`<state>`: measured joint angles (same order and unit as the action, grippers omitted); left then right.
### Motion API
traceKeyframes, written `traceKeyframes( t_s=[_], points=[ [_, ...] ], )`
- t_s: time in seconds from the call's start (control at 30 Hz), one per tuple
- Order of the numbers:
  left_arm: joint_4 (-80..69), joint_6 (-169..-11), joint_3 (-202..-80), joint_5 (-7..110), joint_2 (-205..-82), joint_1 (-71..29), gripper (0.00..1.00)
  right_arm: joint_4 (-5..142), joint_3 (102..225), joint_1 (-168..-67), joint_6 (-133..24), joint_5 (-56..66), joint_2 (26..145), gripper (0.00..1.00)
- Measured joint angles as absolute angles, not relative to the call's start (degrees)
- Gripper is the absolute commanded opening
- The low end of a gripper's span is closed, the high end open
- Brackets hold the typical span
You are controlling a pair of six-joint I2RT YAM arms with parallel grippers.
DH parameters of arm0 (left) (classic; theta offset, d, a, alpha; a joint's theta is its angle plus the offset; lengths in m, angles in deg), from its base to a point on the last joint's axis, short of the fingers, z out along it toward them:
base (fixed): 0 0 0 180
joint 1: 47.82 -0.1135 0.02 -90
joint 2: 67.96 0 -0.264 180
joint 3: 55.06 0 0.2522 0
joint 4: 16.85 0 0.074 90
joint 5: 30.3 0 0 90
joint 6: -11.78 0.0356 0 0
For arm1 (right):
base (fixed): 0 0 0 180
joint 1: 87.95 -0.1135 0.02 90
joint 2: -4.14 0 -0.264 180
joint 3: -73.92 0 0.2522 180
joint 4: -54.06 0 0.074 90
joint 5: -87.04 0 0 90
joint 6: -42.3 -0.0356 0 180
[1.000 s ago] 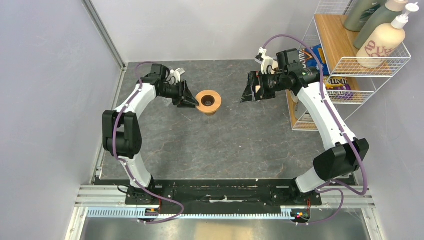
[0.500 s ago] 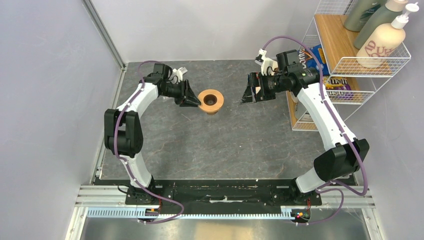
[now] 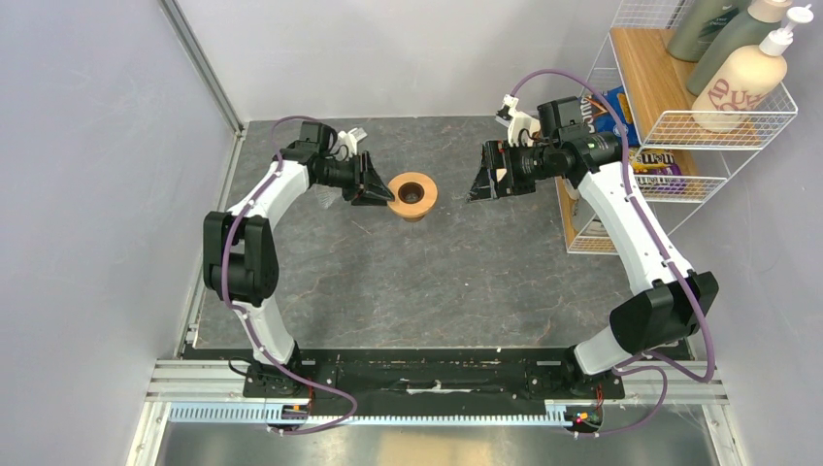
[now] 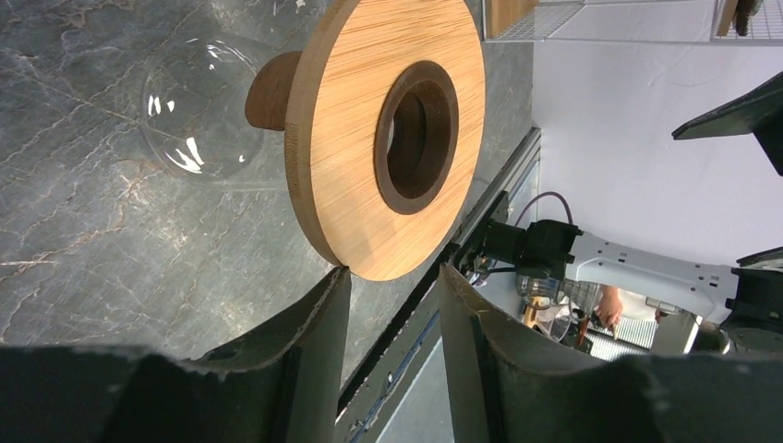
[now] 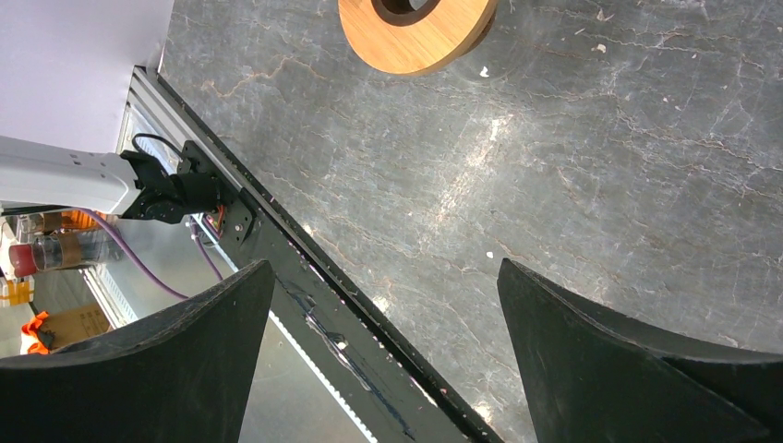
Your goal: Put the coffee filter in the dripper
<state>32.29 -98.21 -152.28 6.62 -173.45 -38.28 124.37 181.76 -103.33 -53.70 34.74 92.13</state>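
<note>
Only the wire rack (image 3: 720,155) beyond the table's right edge, near its far right corner, carried any readable print. On its top shelf a cream pump bottle (image 3: 745,76) bore large dark-red letters running up its side. They looked like "aura", though the word could not be made out for certain. On a lower shelf a dark pack (image 3: 654,161) showed "m&m" in pale letters. A blue bag (image 3: 611,105) beside it had printing too small to read. Neither wrist view held any legible text.

A robotics lab cell: grey panels (image 3: 87,165) box in a stone-look tabletop (image 3: 437,282), metal rail (image 3: 437,414) in front, wire rack (image 3: 723,131) beside.
</note>
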Motion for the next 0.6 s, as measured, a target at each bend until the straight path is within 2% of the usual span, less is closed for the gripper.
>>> traceKeyframes(
  t_s=[0.23, 0.37, 0.5, 0.6],
  points=[
    [33.6, -97.0, -151.4, 7.5, -172.2, -39.3, 0.74, 124.4, 181.8, -103.3, -53.7, 34.7, 92.1, 0.99],
    [35.0, -95.4, -148.5, 9.6, -165.7, -43.2, 0.88, 124.4, 181.8, -103.3, -53.6, 34.8, 92.1, 0.99],
    [36.3, -91.8, -148.8, 10.5, -159.2, -49.3, 0.91, 124.4, 181.8, -103.3, -53.2, 35.0, 92.1, 0.99],
    [40.5, -82.4, -153.6, 11.8, -159.1, -54.3, 0.91, 124.4, 181.8, -103.3, -52.9, 35.1, 92.1, 0.99]
  ],
)
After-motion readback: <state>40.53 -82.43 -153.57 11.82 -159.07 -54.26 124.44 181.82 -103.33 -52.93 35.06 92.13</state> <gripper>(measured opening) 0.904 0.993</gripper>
